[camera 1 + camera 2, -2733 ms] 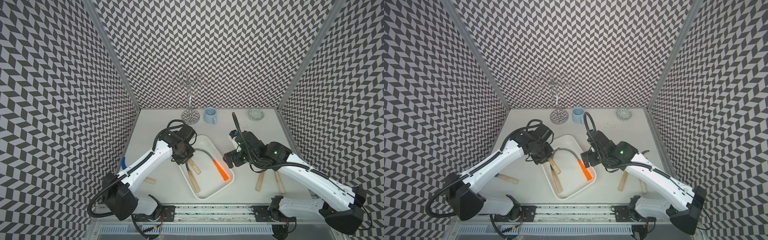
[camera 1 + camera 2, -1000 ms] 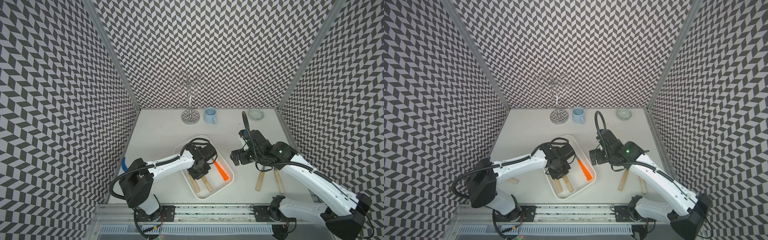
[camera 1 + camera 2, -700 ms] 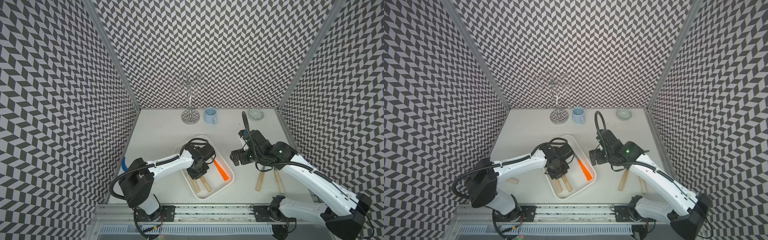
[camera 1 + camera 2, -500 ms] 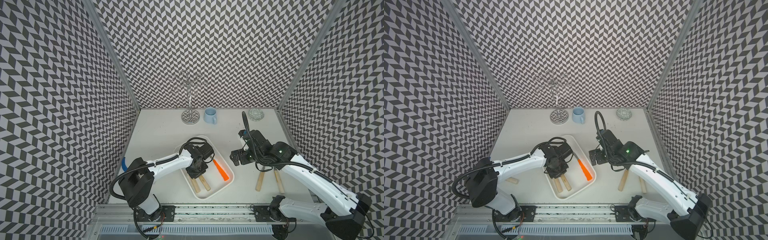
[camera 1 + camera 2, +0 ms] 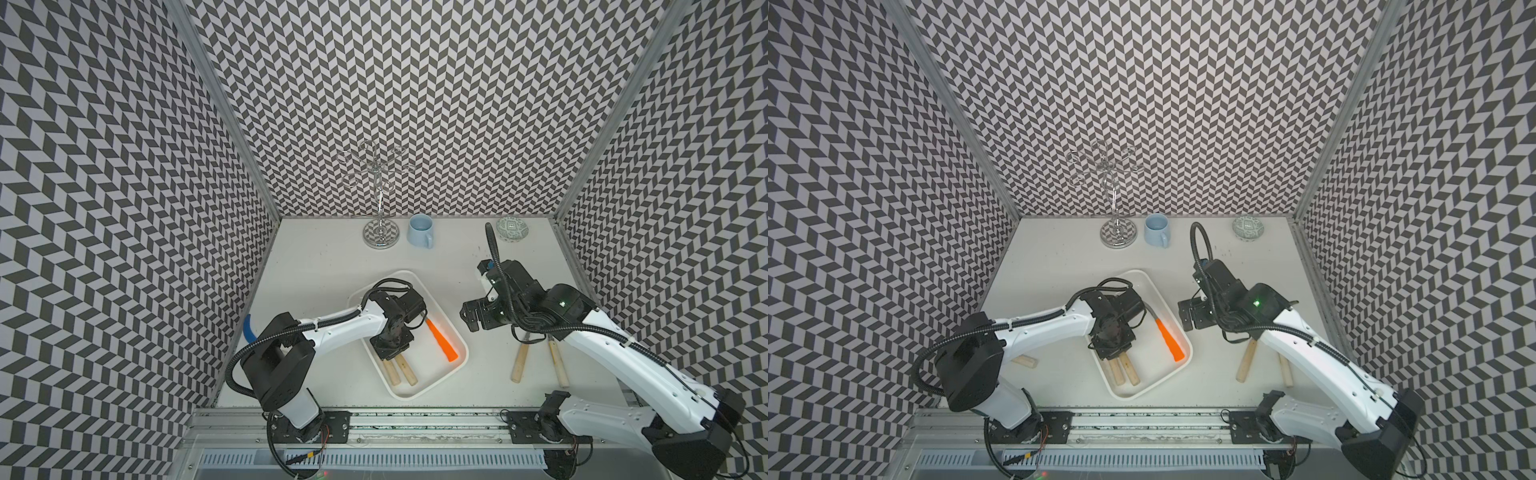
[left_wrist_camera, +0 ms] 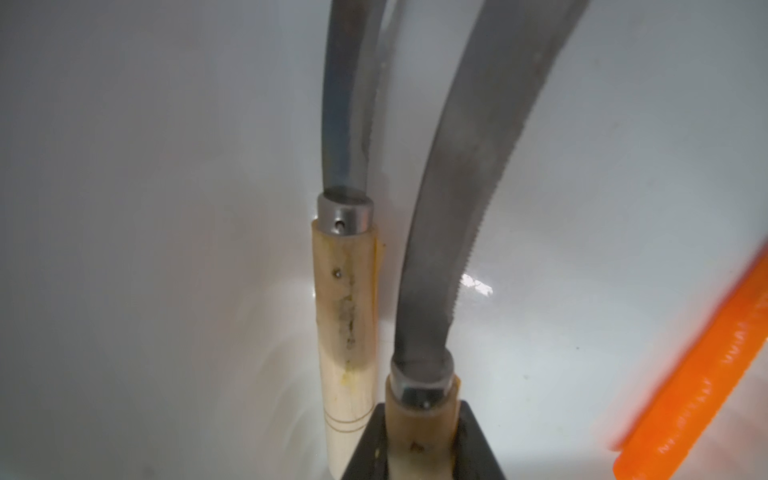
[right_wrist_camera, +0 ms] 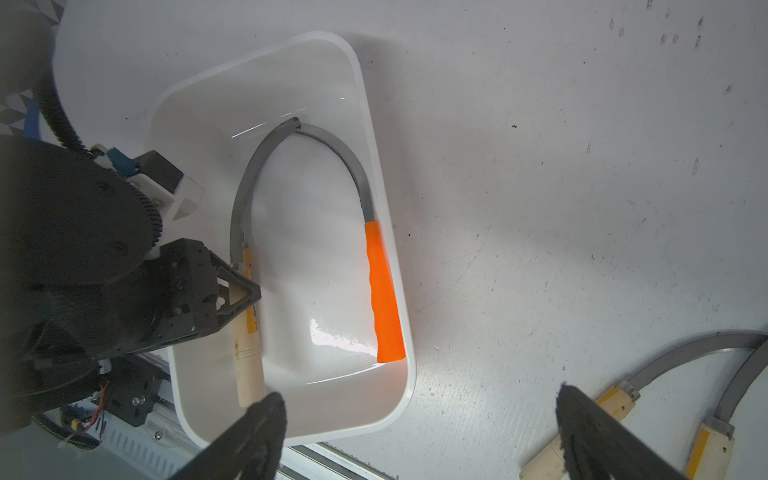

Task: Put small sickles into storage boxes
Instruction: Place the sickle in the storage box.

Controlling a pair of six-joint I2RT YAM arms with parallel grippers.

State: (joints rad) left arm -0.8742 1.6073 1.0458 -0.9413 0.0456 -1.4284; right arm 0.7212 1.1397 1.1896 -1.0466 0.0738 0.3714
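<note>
Left gripper (image 5: 389, 355) shifted along tray (image 5: 420, 386); white tabletop (image 5: 324, 266), chevron walls (image 5: 415, 83).

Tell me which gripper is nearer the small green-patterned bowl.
Right. The right gripper hovers beside the white plastic tray, toward the green-patterned bowl; the left gripper sits inside that tray, gripping a wooden-handled sickle.

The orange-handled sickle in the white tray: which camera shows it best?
The right wrist view: the sickle with the orange handle and curved grey blade lies whole in the shallow white plastic tray. In both top views the left arm hides most of its blade. The left wrist view catches only a blurred strip of orange.
</note>
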